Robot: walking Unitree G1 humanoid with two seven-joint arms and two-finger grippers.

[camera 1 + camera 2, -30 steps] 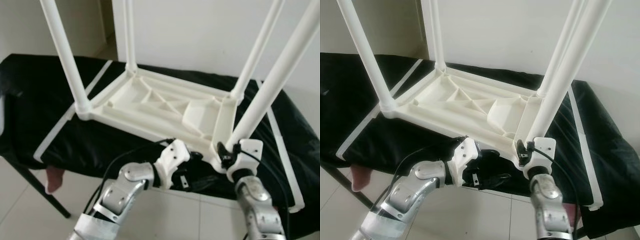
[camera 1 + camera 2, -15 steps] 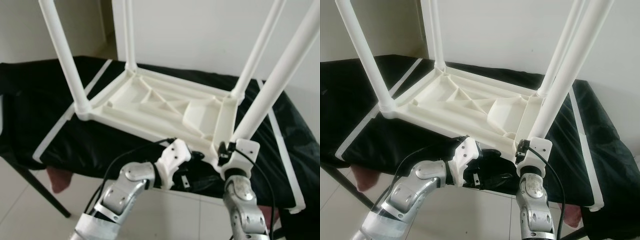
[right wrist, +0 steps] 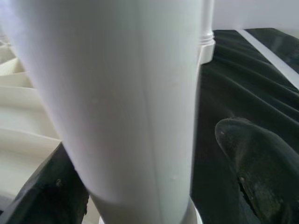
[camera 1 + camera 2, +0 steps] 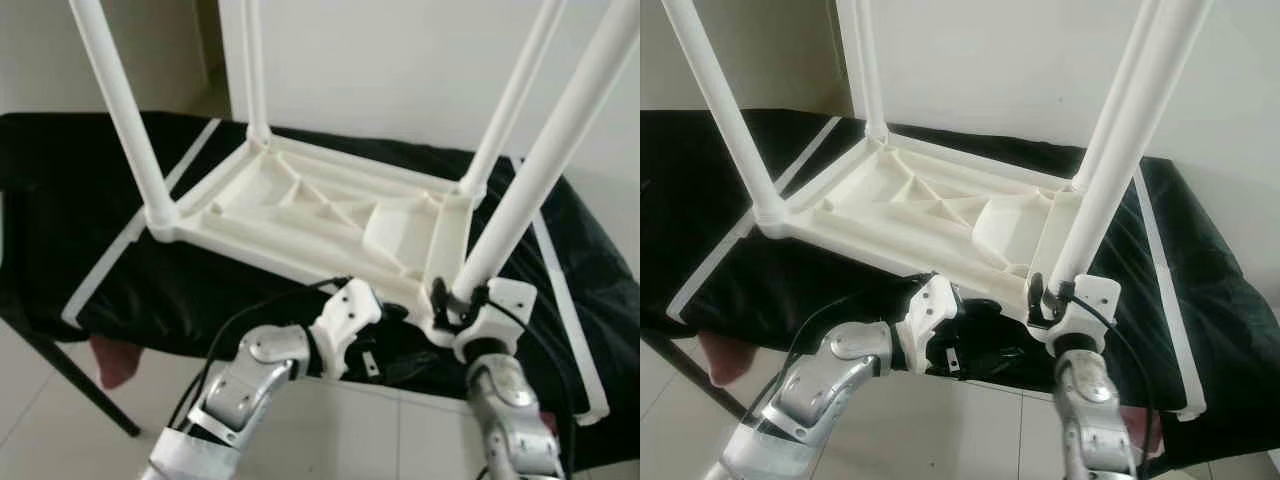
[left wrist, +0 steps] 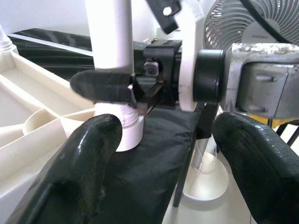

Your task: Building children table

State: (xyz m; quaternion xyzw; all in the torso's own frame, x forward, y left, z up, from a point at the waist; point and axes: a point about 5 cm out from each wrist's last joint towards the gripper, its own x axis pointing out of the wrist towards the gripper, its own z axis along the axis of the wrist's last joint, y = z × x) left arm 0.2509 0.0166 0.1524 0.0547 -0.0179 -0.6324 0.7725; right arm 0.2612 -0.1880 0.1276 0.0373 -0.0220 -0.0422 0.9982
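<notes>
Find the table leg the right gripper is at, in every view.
Left eye: leg rising from lower right to the top right corner.
Right eye: leg right of centre.
Left wrist: white post at upper left.
Right wrist: wide white column up close.
Shared landmark: right gripper at its base.

All four table legs (image 4: 540,170) run off frame.
</notes>
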